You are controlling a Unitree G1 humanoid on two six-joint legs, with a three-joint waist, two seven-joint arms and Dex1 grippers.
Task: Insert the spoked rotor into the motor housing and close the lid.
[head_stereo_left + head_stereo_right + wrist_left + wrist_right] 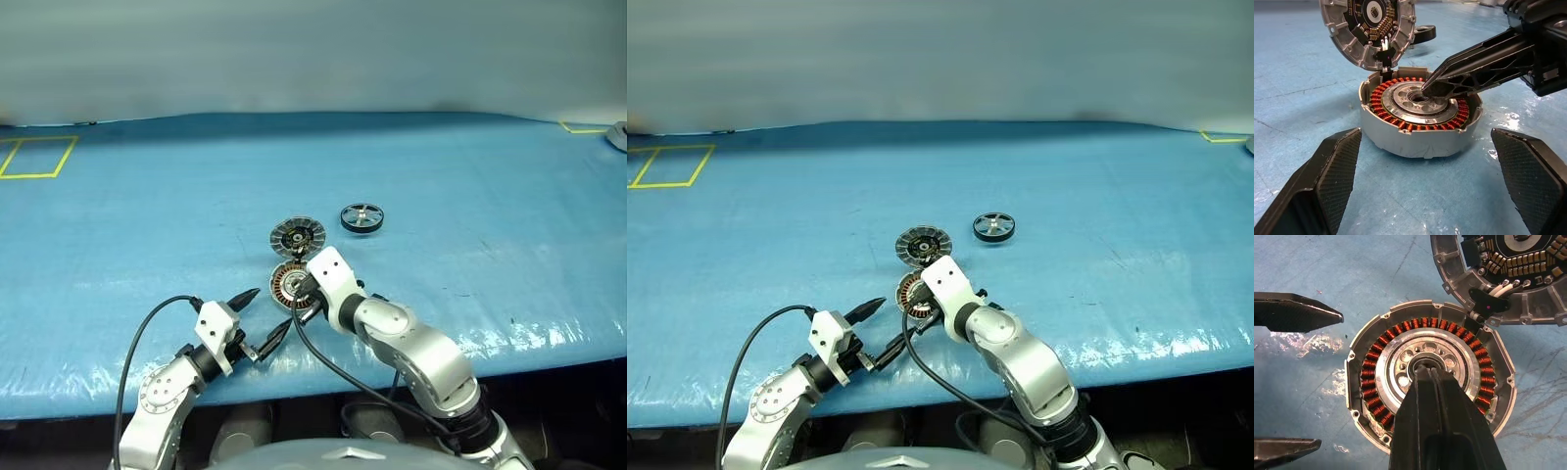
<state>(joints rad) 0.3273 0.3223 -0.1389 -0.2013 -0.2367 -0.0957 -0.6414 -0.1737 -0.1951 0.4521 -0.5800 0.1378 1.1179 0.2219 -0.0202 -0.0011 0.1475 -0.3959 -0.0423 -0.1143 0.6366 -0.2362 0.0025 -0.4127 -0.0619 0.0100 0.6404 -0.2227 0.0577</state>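
The motor housing point(1354, 382) sits on the blue table, open side up, showing copper coils around a silvery centre. Its lid point(1342, 29) is hinged at the far edge and swung back, circuit-board face showing. The spoked rotor point(361, 217), black-rimmed, lies flat on the table beyond and to the right of the housing. My right gripper point(1425, 369) is shut, and its joined tips rest at the housing's central hole. My left gripper point(272, 309) is open just in front-left of the housing; its fingers point(1332, 166) are spread wide and level, with nothing between them.
The blue sheet covers the table up to its front edge point(411, 377), close to both arms. A yellow tape rectangle point(39, 157) marks the far left, and another tape corner point(583, 127) the far right. A black cable point(132, 352) loops beside my left arm.
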